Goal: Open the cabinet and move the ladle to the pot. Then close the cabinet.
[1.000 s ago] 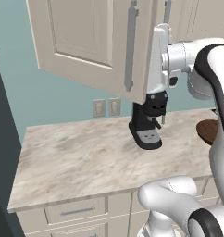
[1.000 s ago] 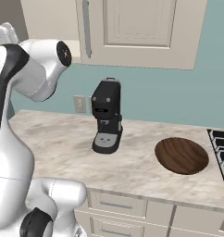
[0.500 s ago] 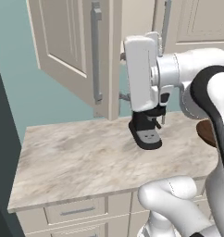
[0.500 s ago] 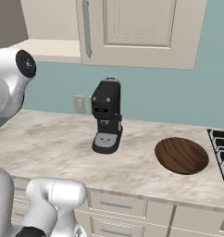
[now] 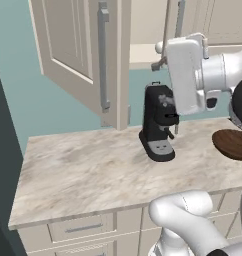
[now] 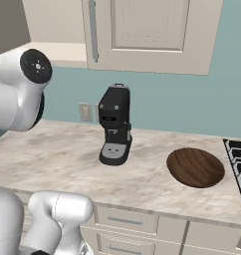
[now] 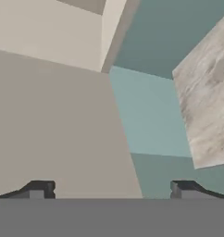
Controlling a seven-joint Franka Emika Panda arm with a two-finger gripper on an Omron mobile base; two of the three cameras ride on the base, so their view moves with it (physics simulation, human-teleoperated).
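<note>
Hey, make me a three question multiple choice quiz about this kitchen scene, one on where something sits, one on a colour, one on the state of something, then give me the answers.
1. Where does the wooden bowl sit?
A. on the counter, on the stove side of the coffee machine
B. inside the cabinet
C. on top of the coffee machine

2. What colour is the coffee machine?
A. red
B. black
C. white

3. How does the left cabinet door stand?
A. shut flush
C. taken off
B. swung open

Answers:
1 A: the wooden bowl lies on the counter, apart from the coffee machine.
2 B: its body is black with a grey base.
3 B: the left cabinet door juts out over the counter, the shelf edge bare behind it.
</note>
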